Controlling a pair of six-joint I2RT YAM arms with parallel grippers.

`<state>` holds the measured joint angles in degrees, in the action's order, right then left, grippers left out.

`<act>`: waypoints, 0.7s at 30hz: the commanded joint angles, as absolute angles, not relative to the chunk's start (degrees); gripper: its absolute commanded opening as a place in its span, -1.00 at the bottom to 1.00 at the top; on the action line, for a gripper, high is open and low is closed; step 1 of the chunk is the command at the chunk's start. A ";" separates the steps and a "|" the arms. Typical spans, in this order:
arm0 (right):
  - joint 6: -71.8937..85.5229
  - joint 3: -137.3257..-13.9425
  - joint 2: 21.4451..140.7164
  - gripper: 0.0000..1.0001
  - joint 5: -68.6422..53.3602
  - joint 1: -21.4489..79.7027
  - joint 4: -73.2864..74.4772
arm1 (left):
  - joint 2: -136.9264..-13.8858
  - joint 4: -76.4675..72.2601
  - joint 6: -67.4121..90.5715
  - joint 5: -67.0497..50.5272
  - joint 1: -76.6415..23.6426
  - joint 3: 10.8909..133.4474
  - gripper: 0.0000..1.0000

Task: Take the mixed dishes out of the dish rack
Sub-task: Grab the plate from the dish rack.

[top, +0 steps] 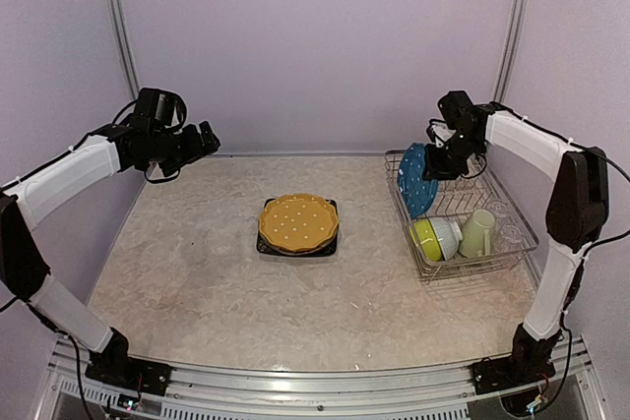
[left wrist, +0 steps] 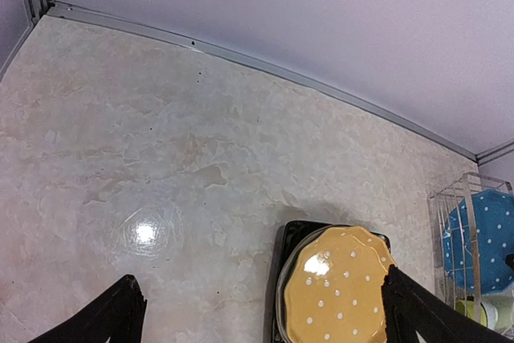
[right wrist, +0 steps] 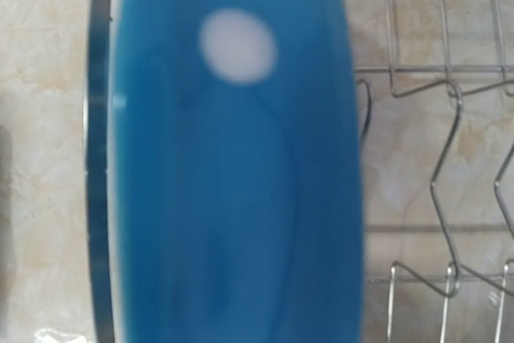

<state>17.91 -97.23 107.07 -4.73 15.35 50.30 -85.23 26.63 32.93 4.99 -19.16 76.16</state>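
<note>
right tool (top: 442,161) hangs at top rim of blue plate (top: 417,182) in rack (top: 482,263).

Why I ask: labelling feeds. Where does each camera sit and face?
Top external: above, behind the bases, facing down over table; both arms show.
Left wrist: on the raised left arm, facing down at the orange plate; its fingertips show.
Right wrist: close above the blue white-dotted plate in the dish rack; no fingers show.
Shared: all see that blue plate.
</note>
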 commanded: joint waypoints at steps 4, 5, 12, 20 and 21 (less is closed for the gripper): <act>18.42 -103.46 105.12 -1.00 -0.96 15.37 51.35 | -85.74 27.24 31.99 6.31 -19.51 76.71 0.98; 18.45 -103.86 105.04 -1.00 -0.64 15.50 51.67 | -85.70 27.17 31.99 6.47 -19.60 76.58 0.98; 18.28 -107.77 104.10 -1.00 5.45 16.74 54.18 | -84.68 23.98 31.69 10.32 -20.73 74.42 0.98; 17.71 -109.78 101.15 -1.00 11.57 16.90 55.90 | -85.20 22.25 31.36 12.04 -22.00 74.63 0.98; 17.61 -109.70 100.74 -1.00 11.95 16.96 55.90 | -85.53 22.24 31.23 12.01 -22.05 74.84 0.98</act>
